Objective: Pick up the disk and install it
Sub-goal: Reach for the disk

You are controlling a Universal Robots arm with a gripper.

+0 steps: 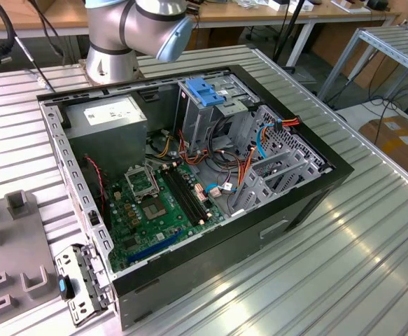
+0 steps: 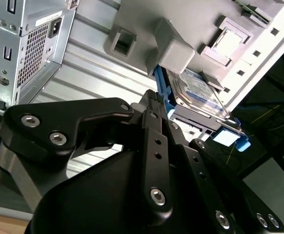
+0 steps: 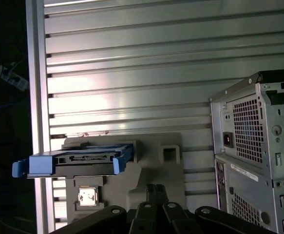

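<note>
The disk (image 3: 76,164) sits outside the computer case (image 3: 251,146), on a grey holder (image 3: 154,170). The holder lies on the ribbed metal surface (image 3: 132,73), just beside the case's rear panel. In the first wrist view the disk is seen edge-on. Its thin connector edge faces the tool (image 3: 156,192) and runs along the surface's ribs, one end toward the rear panel and the other away from it. The long axis therefore seems to run up and down, with the disk upright in the holder. The blue carrier edges the disk and sticks out past the holder on the side far from the case. In the second wrist view the broad labelled face shows, with one end tucked beside a grey block (image 2: 176,48) of the holder. The tool is near the connector edge; it is shut, with nothing in it. In the exterior view the case lies open on its side, motherboard and cables bare, with the arm's base (image 1: 113,66) beyond it.
</note>
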